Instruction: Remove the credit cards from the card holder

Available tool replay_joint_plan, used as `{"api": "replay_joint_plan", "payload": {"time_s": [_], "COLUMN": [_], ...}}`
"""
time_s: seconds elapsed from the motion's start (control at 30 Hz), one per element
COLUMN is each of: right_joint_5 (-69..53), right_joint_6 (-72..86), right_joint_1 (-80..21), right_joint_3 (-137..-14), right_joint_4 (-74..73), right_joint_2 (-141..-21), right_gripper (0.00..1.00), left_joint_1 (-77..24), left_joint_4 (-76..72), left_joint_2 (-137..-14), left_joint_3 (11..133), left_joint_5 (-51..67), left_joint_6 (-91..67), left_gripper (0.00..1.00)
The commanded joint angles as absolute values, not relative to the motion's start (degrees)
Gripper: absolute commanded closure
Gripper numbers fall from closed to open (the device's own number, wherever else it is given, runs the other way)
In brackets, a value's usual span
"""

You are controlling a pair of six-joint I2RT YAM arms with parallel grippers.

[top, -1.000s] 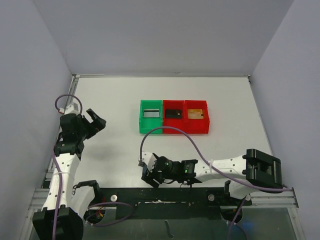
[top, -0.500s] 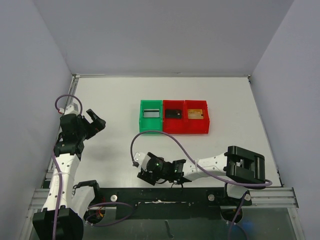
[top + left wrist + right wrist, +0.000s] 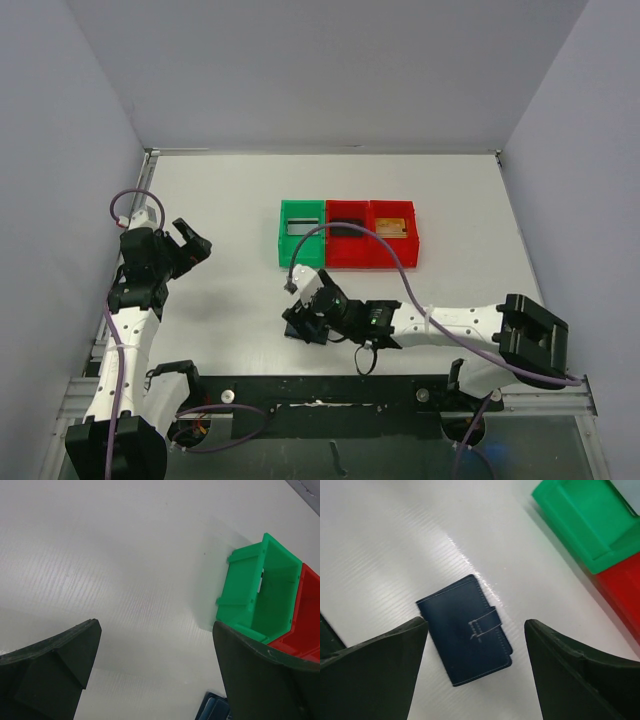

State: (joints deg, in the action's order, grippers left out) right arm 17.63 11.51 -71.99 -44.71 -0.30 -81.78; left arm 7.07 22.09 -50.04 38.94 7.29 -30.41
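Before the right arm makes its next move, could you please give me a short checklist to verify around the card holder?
1. Card holder lying flat on the table, closed, strap across: ok.
2. Right gripper open above it, fingers on either side and not touching it: ok.
3. Left gripper open, empty, off to the left: ok.
4. Silver card in the green bin, gold card in the right red bin: ok.
5. Black card in the middle red bin: cable crosses it, cannot tell.
6. No card left inside the closed holder: cannot tell.
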Motion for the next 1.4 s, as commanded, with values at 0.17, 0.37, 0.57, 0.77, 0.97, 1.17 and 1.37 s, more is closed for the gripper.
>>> {"api": "replay_joint_plan", "payload": {"time_s": [0.17, 0.37, 0.57, 0.77, 0.97, 1.17, 1.37], "right_joint_5": [9.15, 4.1, 4.2, 8.08, 11.1, 10.9, 9.16], "right_joint_6": [19.94, 20.8, 17.94, 14.99, 16.62, 21.2, 26.12], "right_joint_1": [-64.75, -64.25, -64.66, -65.82, -66.53, -66.44, -64.97], "right_joint_3": [-51.53, -56.74, -59.37, -61.31, -60.22, -57.28, -52.36], "right_joint_4": [-8.45, -14.41, -17.49, -20.81, -19.79, -16.09, -10.89], "right_joint_2": [-85.1, -91.91, -95.87, -99.46, -100.12, -99.36, -96.32], "right_gripper": [0.16, 0.05, 0.02, 0.03, 0.06, 0.06, 0.07], "left_joint_1": [7.03, 7.03, 7.01, 7.03, 7.03, 7.03, 5.22], "left_joint_4": [20.65, 21.02, 21.15, 21.19, 21.55, 21.76, 22.11], "left_joint_2": [-49.53, -49.08, -49.28, -49.18, -49.24, -49.63, -50.84], "left_joint_3": [40.94, 40.9, 41.0, 41.0, 40.96, 40.06, 38.0], "left_joint_5": [7.28, 6.94, 6.8, 6.69, 6.39, 8.54, 13.83], "left_joint_6": [-29.87, -29.88, -29.79, -29.88, -30.04, -31.39, -34.37], "left_gripper": [0.05, 0.05, 0.05, 0.05, 0.05, 0.05, 0.06]}}
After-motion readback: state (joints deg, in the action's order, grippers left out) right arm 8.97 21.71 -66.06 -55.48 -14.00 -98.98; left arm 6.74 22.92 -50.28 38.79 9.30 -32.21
